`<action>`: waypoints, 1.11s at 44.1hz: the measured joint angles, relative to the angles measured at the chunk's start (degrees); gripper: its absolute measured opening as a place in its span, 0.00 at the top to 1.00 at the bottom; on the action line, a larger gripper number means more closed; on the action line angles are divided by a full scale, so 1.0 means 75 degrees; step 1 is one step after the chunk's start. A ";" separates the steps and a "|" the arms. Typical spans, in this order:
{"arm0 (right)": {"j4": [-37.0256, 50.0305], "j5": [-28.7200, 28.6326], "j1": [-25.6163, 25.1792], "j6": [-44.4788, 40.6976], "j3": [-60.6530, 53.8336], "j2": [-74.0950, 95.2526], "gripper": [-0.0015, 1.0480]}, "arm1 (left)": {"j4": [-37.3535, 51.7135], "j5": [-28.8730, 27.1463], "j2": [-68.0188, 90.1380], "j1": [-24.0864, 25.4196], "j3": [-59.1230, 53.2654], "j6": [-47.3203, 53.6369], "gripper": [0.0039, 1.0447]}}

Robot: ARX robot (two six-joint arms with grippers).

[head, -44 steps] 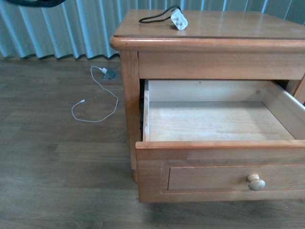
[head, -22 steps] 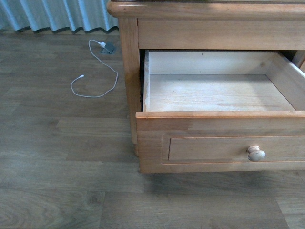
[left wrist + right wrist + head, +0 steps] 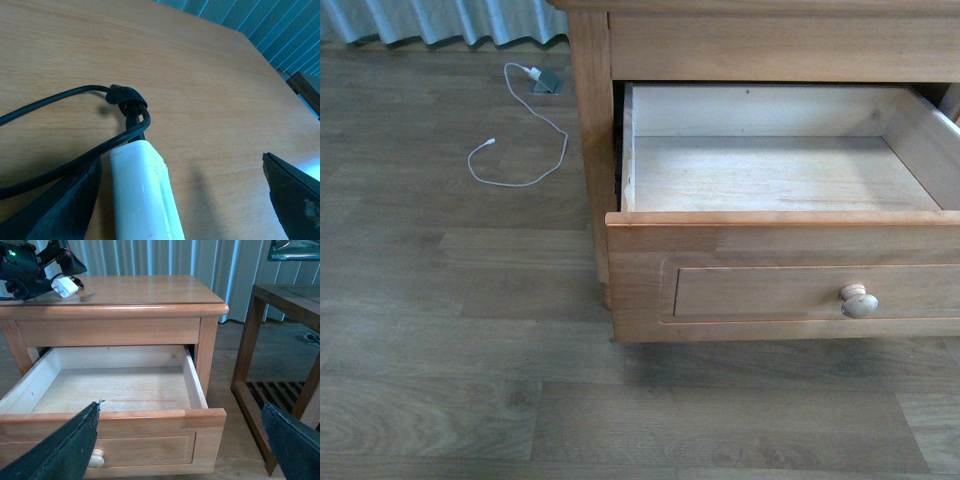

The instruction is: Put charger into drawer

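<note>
The charger [image 3: 142, 190], a white adapter with a thick black looped cable [image 3: 55, 170], lies on the nightstand's wooden top [image 3: 200, 75]. My left gripper [image 3: 180, 210] is open around it. The adapter lies close beside one dark finger [image 3: 60, 210] and well apart from the other. From the right wrist view the charger [image 3: 65, 287] sits on the top's left part under my left arm [image 3: 22, 265]. The drawer [image 3: 770, 270] is pulled out, its pale interior [image 3: 115, 387] empty and its round knob [image 3: 858, 301] facing me. My right gripper [image 3: 182, 445] hangs open in front of the drawer, holding nothing.
A thin white cable [image 3: 525, 150] with a plug lies on the wood floor left of the nightstand [image 3: 592, 150]. A dark wooden slatted table [image 3: 280, 340] stands close to the nightstand's other side. Curtains [image 3: 440, 18] hang behind.
The front view has dropped lower: the nightstand top and the charger have left it, and the open drawer now sits higher in the picture. The drawer itself stays open.
</note>
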 joint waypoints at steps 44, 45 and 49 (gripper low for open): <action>0.0000 0.0003 0.0000 0.0000 0.0000 0.0000 0.08 | -0.2836 -0.0522 0.0892 0.0070 0.2320 0.0221 0.50; 0.0000 0.0000 0.0000 0.0000 0.0000 0.0000 0.08 | -0.2838 -0.0525 0.0895 0.0076 0.2320 0.0219 0.52; 0.0000 0.0000 0.0000 0.0000 0.0000 0.0000 0.08 | -0.2838 -0.0557 0.0895 0.0117 0.2317 0.0178 0.64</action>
